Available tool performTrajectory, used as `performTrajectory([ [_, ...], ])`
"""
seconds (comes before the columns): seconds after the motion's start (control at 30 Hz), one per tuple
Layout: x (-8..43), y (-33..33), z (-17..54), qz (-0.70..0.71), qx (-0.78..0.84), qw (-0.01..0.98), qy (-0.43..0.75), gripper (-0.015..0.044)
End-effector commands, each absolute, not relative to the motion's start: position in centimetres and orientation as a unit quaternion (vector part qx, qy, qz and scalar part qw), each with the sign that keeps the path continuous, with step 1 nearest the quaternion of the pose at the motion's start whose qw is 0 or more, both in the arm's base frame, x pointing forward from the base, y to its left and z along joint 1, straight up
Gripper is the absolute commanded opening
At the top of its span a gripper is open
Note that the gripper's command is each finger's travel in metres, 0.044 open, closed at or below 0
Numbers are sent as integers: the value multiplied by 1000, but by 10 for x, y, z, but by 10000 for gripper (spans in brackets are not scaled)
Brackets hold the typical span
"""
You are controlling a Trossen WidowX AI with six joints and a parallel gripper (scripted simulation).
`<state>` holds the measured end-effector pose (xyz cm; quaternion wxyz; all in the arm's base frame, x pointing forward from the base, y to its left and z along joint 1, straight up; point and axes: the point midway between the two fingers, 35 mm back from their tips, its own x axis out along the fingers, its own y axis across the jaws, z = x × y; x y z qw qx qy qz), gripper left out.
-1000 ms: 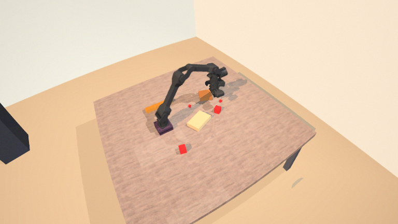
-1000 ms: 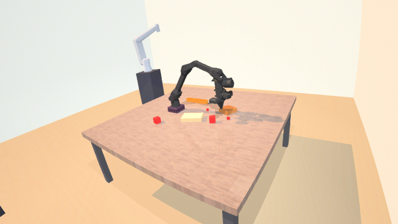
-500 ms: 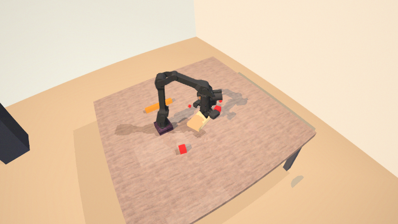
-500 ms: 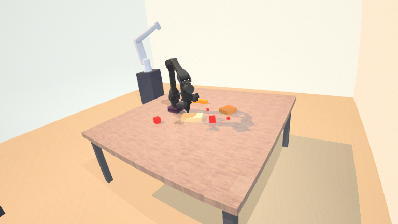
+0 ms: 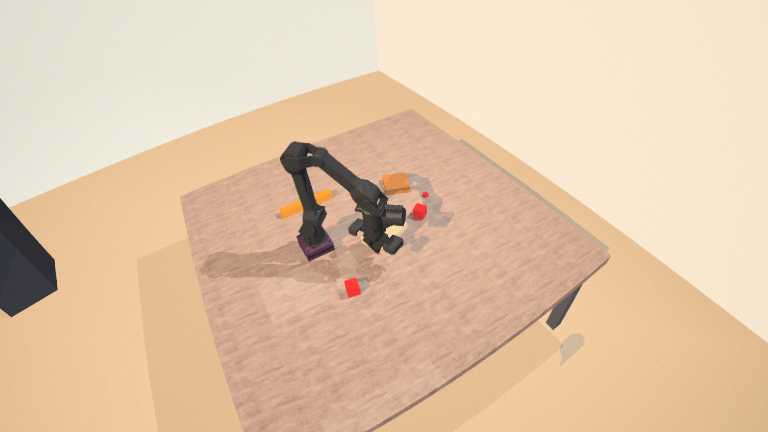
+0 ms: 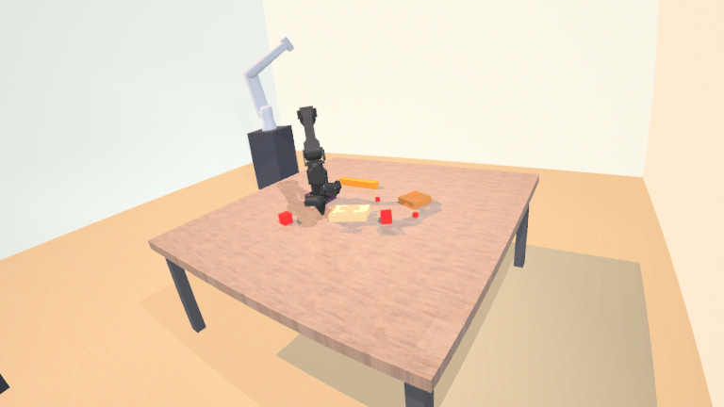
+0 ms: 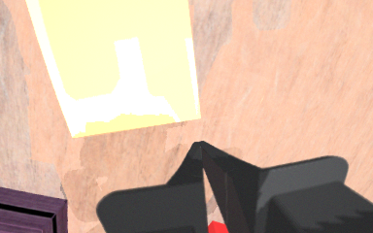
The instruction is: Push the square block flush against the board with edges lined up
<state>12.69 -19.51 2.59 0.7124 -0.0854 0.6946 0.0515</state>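
Observation:
The squarish orange block (image 5: 395,182) (image 6: 414,199) lies flat at the far side, right of the arm in the exterior view. The pale yellow oblong board (image 5: 398,230) (image 6: 349,214) (image 7: 117,68) lies flat nearer the arm. Block and board are well apart. My gripper (image 5: 378,250) (image 6: 322,212) (image 7: 198,146) is shut and empty, tips down, just off one short end of the board. The wrist view shows a gap between the tips and that end. Tip height above the table is hard to tell. The arm hides much of the board in the top view.
A red cube (image 5: 419,211) (image 6: 386,216) stands near the board's other end. Another red cube (image 5: 352,287) (image 6: 286,218) (image 7: 218,227) stands beyond my gripper. Small red pieces (image 6: 377,199) (image 6: 415,215) lie near the orange block. A long orange bar (image 5: 291,207) (image 6: 358,183) lies behind the arm's base (image 5: 315,246).

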Motion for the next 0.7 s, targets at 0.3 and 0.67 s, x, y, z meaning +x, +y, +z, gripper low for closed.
performTrajectory([
  [0.3, 126, -188, 4, 64, -77, 706, 701, 0],
  [0.67, 140, -187, 4, 64, -77, 706, 701, 0],
])
